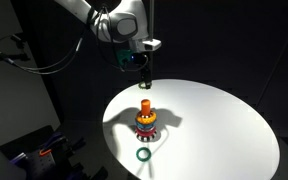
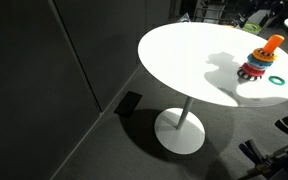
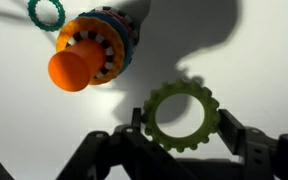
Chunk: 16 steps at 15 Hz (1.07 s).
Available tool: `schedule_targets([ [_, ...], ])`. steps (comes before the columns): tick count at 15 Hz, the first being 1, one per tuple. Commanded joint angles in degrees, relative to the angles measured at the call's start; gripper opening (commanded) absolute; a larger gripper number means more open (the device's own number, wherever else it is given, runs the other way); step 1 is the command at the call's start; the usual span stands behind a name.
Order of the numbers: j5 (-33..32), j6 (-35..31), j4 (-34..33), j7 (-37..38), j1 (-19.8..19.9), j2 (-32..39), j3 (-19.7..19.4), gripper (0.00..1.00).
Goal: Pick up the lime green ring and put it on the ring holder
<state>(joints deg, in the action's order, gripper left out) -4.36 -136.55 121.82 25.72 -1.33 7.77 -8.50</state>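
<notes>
Above the round white table (image 1: 224, 125), the black two-fingered gripper (image 1: 142, 66) hangs clear of the surface at the end of the white arm, higher than the stacking toy. Seen from the wrist, its fingertips (image 3: 136, 122) press against opposite edges of the lime green ring (image 3: 182, 92), a toothed, gear-like plastic hoop with an open centre. The ring looks gripped between them and lifted off the table.

The ring holder (image 1: 146, 118) is an upright peg with a rounded orange top over yellow and red rings and a darker base, and it stands on the table. In the wrist view it sits off to one side of the held ring, apart from it, so the ring is not over the peg.

A smaller-looking teal green ring (image 1: 143, 154) lies flat on the table just beside the holder's base, showing in both exterior views. A single pedestal foot (image 2: 179, 130) carries the table over a dark floor.
</notes>
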Motion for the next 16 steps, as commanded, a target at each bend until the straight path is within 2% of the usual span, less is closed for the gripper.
schedule_targets([
  [1,-0.5,2.9,2.5,-1.3,2.3,-4.4,0.4,0.50],
  [8,-0.3,3.5,7.2,-4.0,6.3,-7.6,0.0,0.50],
  [16,-1.0,2.8,10.1,-4.6,9.0,-7.3,-0.8,0.50],
])
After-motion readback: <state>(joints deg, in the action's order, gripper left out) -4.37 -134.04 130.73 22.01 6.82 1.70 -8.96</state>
